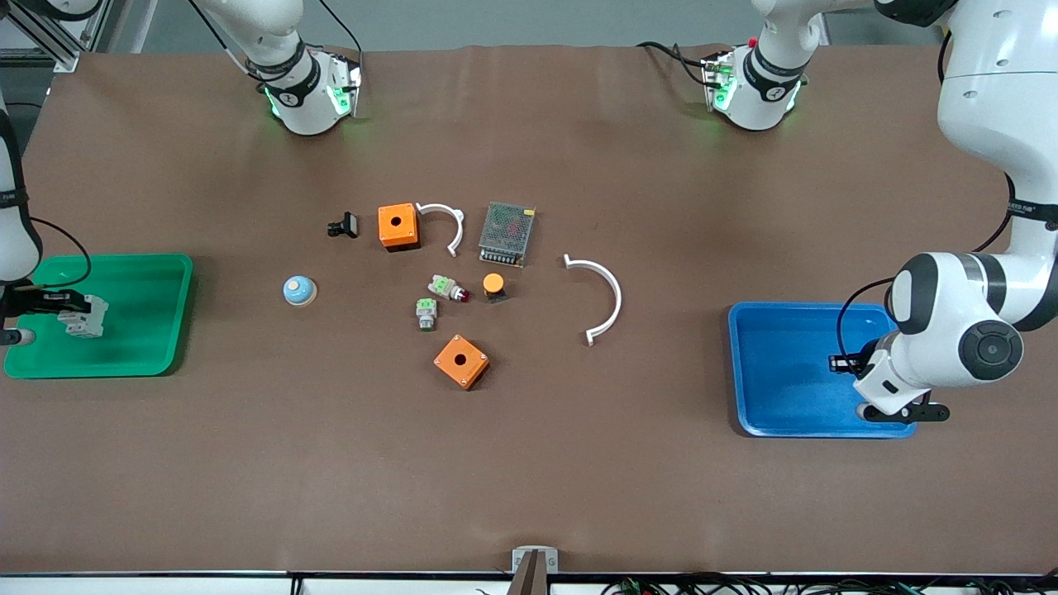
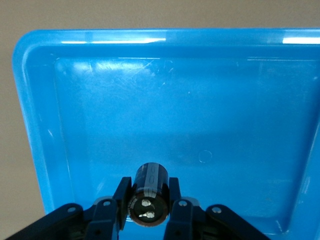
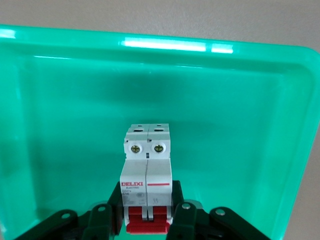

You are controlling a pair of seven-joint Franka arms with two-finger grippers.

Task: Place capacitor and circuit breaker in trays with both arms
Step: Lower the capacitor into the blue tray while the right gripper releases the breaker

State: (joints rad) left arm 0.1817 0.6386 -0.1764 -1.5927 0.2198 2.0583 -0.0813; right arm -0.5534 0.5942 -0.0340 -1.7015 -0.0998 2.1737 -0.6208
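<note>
Holding both parts over their trays, neither released yet, so I judge the carry done and only the set-down and let-go left.

Left gripper (image 2: 148, 210) is over the blue tray (image 1: 777, 405), toward the left arm's end of the table. Its fingers (image 2: 121, 200) are clamped on the capacitor (image 2: 148, 194), pinching the black body from both sides. Shiny end with two terminals faces the wrist camera. Whether the part touches the tray floor I cannot tell; in the wrist view it looks clear of it.

Right gripper (image 3: 148, 220) is over the green tray (image 1: 157, 273), toward the right arm's end of the table. Its fingers (image 3: 177, 210) are closed on the breaker (image 3: 147, 180) at the red-toggle end; the screw-terminal end points away from the wrist. Front view shows the breaker (image 1: 83, 316) inside the tray outline, contact with the floor unclear.

Clutter at table centre (orange boxes (image 1: 398, 226), white arcs (image 1: 602, 297)) sits well apart from both trays, not in the way.

Next, as I read it: lower, open, retract.
</note>
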